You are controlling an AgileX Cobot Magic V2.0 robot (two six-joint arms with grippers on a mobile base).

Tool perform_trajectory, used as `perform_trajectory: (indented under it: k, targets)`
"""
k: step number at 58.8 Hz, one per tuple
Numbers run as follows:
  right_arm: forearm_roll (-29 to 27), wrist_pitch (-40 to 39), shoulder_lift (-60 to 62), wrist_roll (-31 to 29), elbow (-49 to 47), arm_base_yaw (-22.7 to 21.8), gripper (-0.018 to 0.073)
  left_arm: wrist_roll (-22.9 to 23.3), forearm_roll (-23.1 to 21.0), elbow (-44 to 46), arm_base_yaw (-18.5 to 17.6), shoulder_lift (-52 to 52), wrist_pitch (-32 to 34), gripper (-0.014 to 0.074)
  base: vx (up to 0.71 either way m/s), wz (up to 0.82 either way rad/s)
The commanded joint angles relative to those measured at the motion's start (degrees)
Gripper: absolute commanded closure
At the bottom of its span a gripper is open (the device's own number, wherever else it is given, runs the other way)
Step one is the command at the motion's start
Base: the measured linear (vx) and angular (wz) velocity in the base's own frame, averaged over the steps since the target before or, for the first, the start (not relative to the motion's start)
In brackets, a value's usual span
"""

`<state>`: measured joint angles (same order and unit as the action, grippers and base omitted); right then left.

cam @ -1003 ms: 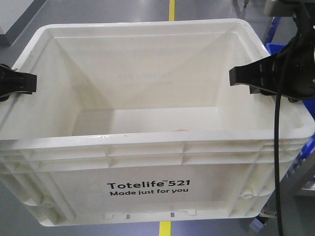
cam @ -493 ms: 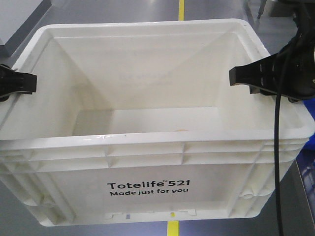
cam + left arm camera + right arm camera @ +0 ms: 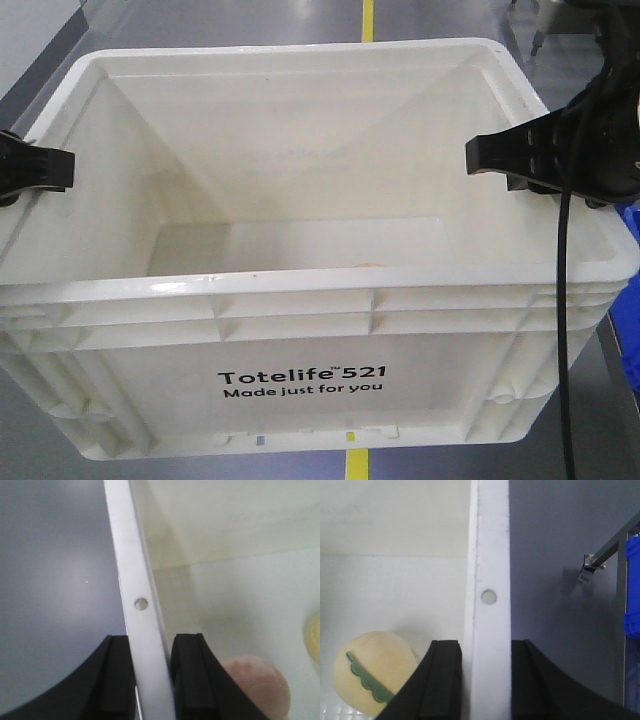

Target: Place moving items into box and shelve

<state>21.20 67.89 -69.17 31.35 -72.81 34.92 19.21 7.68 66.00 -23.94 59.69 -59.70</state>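
While my left gripper [image 3: 151,677] pinches the thin side wall of the white box [image 3: 300,290] at the bottom centre of its wrist view, one pad outside and one inside, my right gripper [image 3: 485,680] clamps the opposite wall the same way. Both are narrowed right down onto the plastic.

A pale yellow ball with a green stripe [image 3: 375,680] lies on the box floor at the lower left of the right wrist view, just beside my inner pad. A pinkish round fruit [image 3: 255,682] sits at the lower right of the left wrist view. From the front, the near wall hides nearly all of the contents.

I judge the loading done and the shelving step in hand. Only part of the rack's grey frame shows, along with grey floor, a yellow line [image 3: 367,18] at the top and a blue bin [image 3: 632,595] at the right edge. Next I need both arms moving together, keeping the box level and both grips firm, until the rack comes fully into sight.
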Motion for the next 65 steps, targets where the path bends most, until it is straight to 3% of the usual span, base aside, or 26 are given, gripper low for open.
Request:
perform_trajectory:
  k: [1,65]
  targets:
    - [5.4,-5.4,2.0,-0.7,-2.2,0.0,0.0449,-0.8,1.1,2.3,-0.3,-1.8,6.7,0.0456,0.45,-0.1]
    - [5.4,-5.4,2.0,-0.7,-2.2,0.0,0.0449,-0.8,1.1,2.3,-0.3,-1.8,6.7,0.0456,0.44,-0.08]
